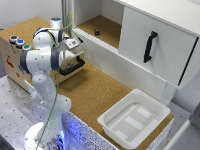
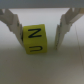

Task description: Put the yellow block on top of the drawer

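In the wrist view the yellow block (image 2: 35, 40), a small cube with black letters, rests on a pale flat surface between my fingertips. My gripper (image 2: 39, 36) is open: one finger (image 2: 14, 24) stands close beside the block and the other finger (image 2: 64, 27) is a clear gap away. In the exterior view my gripper (image 1: 74, 44) hangs over the pale wooden drawer box (image 1: 31, 27), above its black bar handle (image 1: 73, 67). The arm hides the block in that view.
Red (image 1: 13, 38), blue (image 1: 19, 43) and green (image 1: 26, 48) knobs sit on the box at the exterior view's left. A white cabinet with a black-handled door (image 1: 150, 46) stands behind. A white plastic tub (image 1: 134, 117) lies on the cork table at the right.
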Available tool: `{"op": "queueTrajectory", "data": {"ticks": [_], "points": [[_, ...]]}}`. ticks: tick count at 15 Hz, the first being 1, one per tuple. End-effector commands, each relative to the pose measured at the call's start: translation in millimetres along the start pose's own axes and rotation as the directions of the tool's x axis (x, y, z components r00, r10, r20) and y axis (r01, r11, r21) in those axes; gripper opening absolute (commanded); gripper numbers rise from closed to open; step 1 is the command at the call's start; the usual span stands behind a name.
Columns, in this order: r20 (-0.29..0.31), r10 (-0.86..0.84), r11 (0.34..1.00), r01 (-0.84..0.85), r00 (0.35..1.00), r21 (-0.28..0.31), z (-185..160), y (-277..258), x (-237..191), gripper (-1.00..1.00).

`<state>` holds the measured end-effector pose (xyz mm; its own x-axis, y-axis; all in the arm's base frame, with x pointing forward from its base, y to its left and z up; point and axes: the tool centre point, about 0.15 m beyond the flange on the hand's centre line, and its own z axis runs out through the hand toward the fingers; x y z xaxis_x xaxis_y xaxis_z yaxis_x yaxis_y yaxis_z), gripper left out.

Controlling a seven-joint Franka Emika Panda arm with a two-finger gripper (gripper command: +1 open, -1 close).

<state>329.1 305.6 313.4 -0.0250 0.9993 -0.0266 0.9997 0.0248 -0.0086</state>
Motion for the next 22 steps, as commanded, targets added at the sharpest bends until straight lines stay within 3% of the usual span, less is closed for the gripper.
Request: {"op": "queueTrajectory", "data": {"ticks": [1, 5, 10, 14, 17, 22], "points": [[-0.065, 0.012, 0.999, -0.015, 0.998, -0.049, -26, -14, 9, -1.0], [-0.076, 0.007, 0.991, -0.017, 0.997, -0.135, -74, -14, 29, -1.0], [-0.091, 0.001, 0.984, -0.018, 0.996, -0.18, -114, -5, 72, -1.0], [-0.124, -0.022, 0.985, 0.0, 0.992, -0.175, -140, -6, 116, -1.0], [-0.106, -0.048, 0.982, 0.028, 0.993, -0.189, -148, -13, 147, -1.0], [-0.058, -0.081, 0.985, 0.071, 0.995, -0.156, -141, -32, 181, -1.0]]}}
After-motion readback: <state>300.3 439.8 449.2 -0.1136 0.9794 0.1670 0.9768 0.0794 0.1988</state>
